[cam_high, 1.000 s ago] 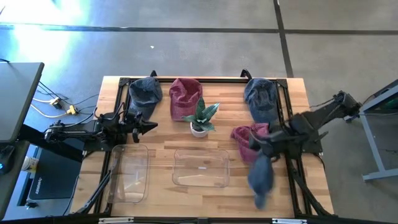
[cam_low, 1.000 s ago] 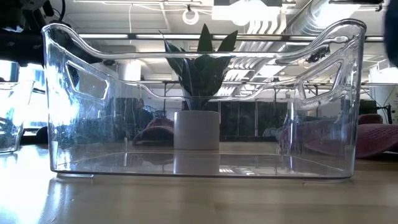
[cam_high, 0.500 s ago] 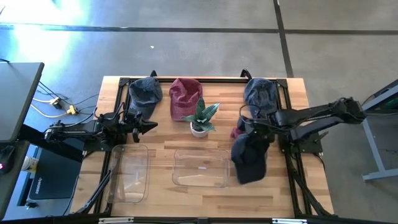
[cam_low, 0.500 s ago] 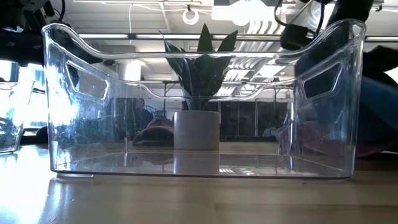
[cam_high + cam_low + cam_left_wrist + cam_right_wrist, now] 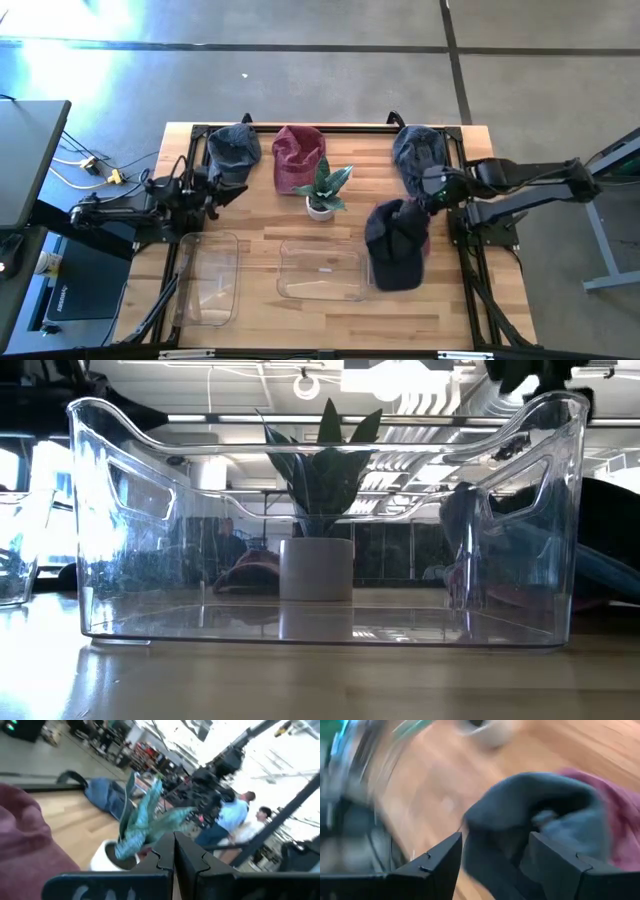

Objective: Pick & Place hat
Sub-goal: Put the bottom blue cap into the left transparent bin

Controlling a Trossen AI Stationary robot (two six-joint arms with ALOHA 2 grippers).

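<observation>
A dark blue hat (image 5: 397,245) lies crumpled on the table right of the middle clear bin (image 5: 320,268), partly on a maroon hat (image 5: 421,212). My right gripper (image 5: 428,197) hovers open over its far right edge. In the right wrist view the dark hat (image 5: 530,820) shows past the spread fingers, which stand on either side of my right gripper's (image 5: 495,865) gap. My left gripper (image 5: 222,190) is shut at the left, with nothing in it, near a grey-blue hat (image 5: 233,148). In the low view the dark hat (image 5: 600,540) rises behind the bin's right wall.
A maroon hat (image 5: 298,155) and a blue hat (image 5: 418,155) lie along the far edge. A potted plant (image 5: 325,190) stands mid-table. A second clear bin (image 5: 208,275) sits near the front left. People stand in the room beyond the table (image 5: 235,815).
My right gripper has swung from the near right part of the table toward the far edge and the middle, carrying the dark blue hat. It has rolled its wrist, opened and let go. The hat now lies beside the middle bin. My left gripper has risen slightly.
</observation>
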